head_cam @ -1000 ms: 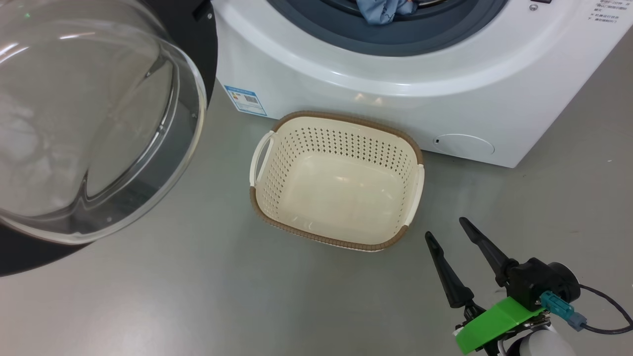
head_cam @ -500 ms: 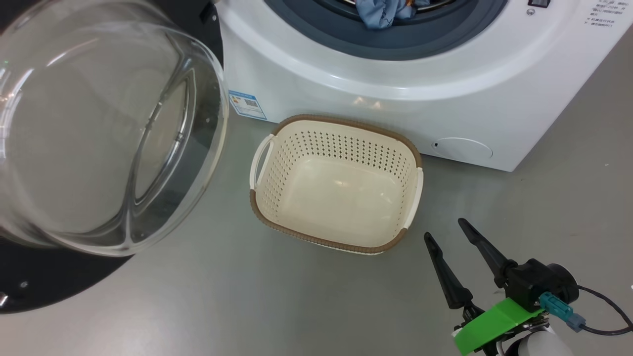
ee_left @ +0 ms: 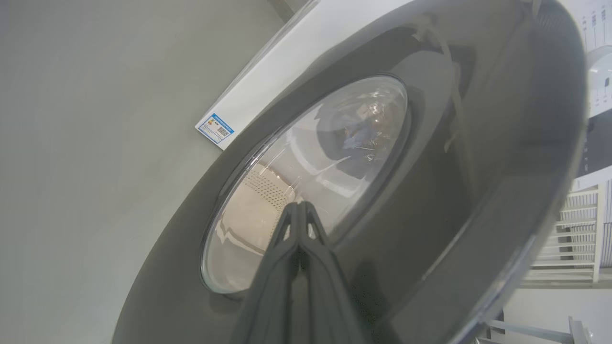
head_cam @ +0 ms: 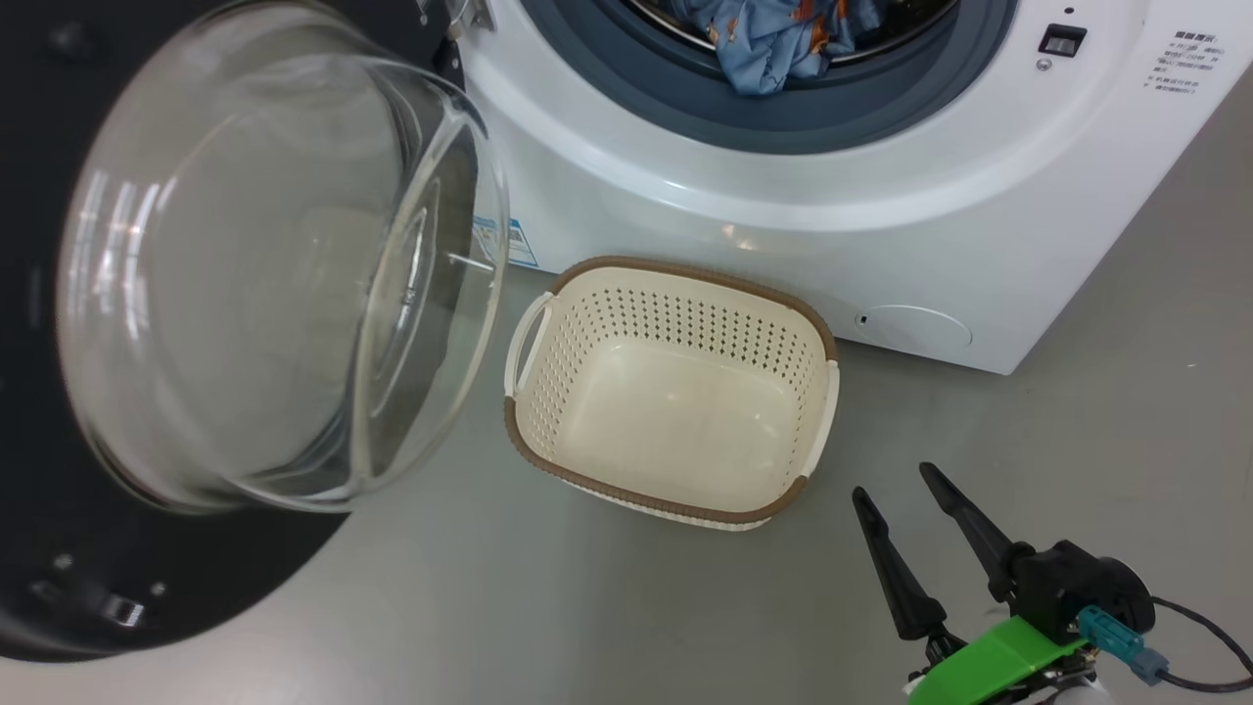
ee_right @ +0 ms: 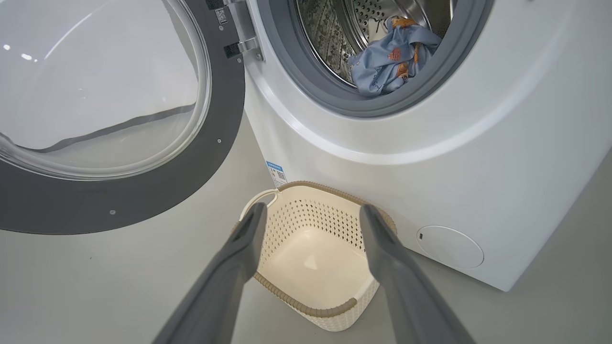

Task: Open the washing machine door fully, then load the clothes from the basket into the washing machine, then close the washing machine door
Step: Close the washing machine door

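Note:
The washing machine (head_cam: 832, 235) (ee_right: 478, 167) stands with its drum open, and blue clothes (head_cam: 773, 44) (ee_right: 392, 59) with orange bears lie inside. The washing machine door (head_cam: 39, 548) (ee_right: 210, 157) hangs part-way open at the left, its glass bowl facing the basket. On the floor before the machine sits the cream basket (head_cam: 685, 269) (ee_right: 306, 306), with nothing in it. My left gripper (ee_left: 299, 208) is shut, its tips at the outer face of the door (ee_left: 454, 167). My right gripper (head_cam: 893, 480) (ee_right: 313, 209) hovers open, near the basket's front right corner.
A blue label (head_cam: 519, 243) and a round cover (head_cam: 915, 328) mark the machine's lower front. The latch slot (head_cam: 1062, 39) sits right of the opening. Grey floor (head_cam: 548, 607) spreads around the basket. A white rack (ee_left: 573, 229) stands beyond the door.
The door has swung round toward the machine's opening, its glass bowl now nearer the basket. The head view has tilted up, showing more of the drum. My right gripper has kept its pose.

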### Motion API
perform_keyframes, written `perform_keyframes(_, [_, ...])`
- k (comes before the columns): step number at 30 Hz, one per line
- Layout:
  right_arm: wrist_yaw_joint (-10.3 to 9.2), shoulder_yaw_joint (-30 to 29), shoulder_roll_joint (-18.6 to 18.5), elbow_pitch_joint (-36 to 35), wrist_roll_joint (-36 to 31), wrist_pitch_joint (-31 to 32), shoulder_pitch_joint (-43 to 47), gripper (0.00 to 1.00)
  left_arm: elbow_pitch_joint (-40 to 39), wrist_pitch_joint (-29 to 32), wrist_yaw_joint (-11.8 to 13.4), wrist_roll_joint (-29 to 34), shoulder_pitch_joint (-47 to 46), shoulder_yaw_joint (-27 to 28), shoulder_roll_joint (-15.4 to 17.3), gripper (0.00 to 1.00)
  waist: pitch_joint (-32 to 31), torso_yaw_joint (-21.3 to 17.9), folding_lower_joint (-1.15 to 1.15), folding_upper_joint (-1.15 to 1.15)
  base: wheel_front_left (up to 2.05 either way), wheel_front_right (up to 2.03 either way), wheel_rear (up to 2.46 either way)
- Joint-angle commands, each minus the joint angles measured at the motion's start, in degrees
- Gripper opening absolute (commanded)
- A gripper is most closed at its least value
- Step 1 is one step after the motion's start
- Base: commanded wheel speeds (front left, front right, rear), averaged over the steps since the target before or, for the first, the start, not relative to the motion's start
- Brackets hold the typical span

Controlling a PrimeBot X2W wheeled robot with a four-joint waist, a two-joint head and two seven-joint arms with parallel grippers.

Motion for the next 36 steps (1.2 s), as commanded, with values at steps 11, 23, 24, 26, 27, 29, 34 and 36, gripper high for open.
perform_keyframes(11, [0.14,-1.2,0.0,-2.1,0.3,-0.3,2.2,1.00,-16.0,8.5,-0.4,-1.3,1.5,1.9,-0.7,0.00,-1.6,-1.2,0.00,0.00,0.00,0.00,0.00])
perform_keyframes(23, [0.14,-2.6,0.6,-2.8,-0.1,-0.3,2.5,1.00,-25.8,12.3,-0.4,-0.9,-0.1,0.8,-7.7,0.00,-2.7,-6.8,0.00,0.00,0.00,0.00,0.00])
perform_keyframes(24, [0.14,-2.8,0.7,-2.9,-0.1,-0.3,2.5,1.00,-26.3,12.4,-0.4,-0.8,-0.4,0.7,-8.4,0.00,-2.6,-7.4,0.00,0.00,0.00,0.00,0.00])
perform_keyframes(26, [0.14,-3.1,0.9,-3.0,-0.1,-0.3,2.4,1.00,-27.2,12.8,-0.4,-0.6,-1.3,0.4,-9.6,0.00,-2.5,-8.7,0.00,0.00,0.00,0.00,0.00])
perform_keyframes(27, [0.14,-3.2,0.9,-3.0,-0.1,-0.3,2.3,1.00,-27.6,12.9,-0.4,-0.3,-1.8,0.2,-10.2,0.00,-2.5,-9.3,0.00,0.00,0.00,0.00,0.00])
perform_keyframes(29, [0.14,-3.5,1.2,-3.2,-0.1,-0.3,2.2,1.00,-28.2,13.0,-0.4,0.2,-2.9,-0.3,-11.6,0.00,-2.3,-10.7,0.00,0.00,0.00,0.00,0.00])
perform_keyframes(34, [0.14,-4.1,1.8,-3.5,-0.2,-0.3,1.9,1.00,-28.6,12.2,-0.4,2.5,-6.0,-1.7,-15.1,0.00,-1.9,-14.3,0.00,0.00,0.00,0.00,0.00])
perform_keyframes(36, [0.14,-4.2,2.1,-3.6,-0.2,-0.3,1.9,1.00,-28.3,12.0,-0.4,3.4,-7.0,-2.3,-16.3,0.00,-1.9,-15.9,0.00,0.00,0.00,0.00,0.00])
